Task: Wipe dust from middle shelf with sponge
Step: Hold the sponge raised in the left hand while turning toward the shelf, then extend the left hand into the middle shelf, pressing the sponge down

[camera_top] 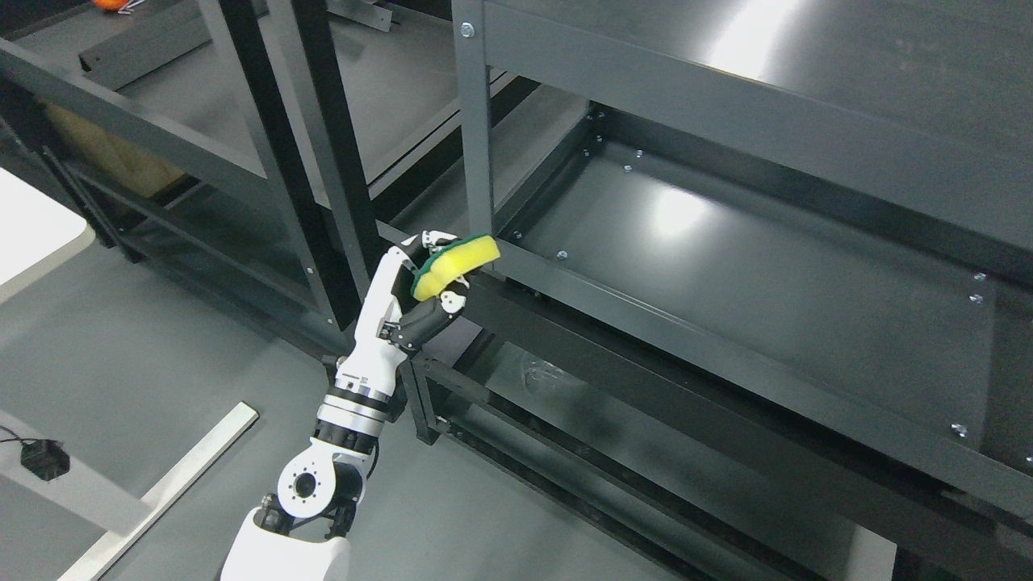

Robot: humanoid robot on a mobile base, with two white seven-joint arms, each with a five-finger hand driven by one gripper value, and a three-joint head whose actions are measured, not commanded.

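Fingers of left hand gripping yellow-green sponge, unlabelled

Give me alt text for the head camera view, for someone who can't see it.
The left robot hand grips a yellow sponge with a green scrubbing layer at the front left corner of a dark grey metal rack's middle shelf, not yet on its surface. The shelf looks bare and glossy; the right arm is out of view.

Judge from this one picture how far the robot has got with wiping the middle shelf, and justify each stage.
Done: the left hand already grips the yellow and green sponge. In hand: it holds the sponge at the front left corner post, just outside the middle shelf. Left: the sponge is not yet on the shelf surface, so the wiping itself seems still to come.
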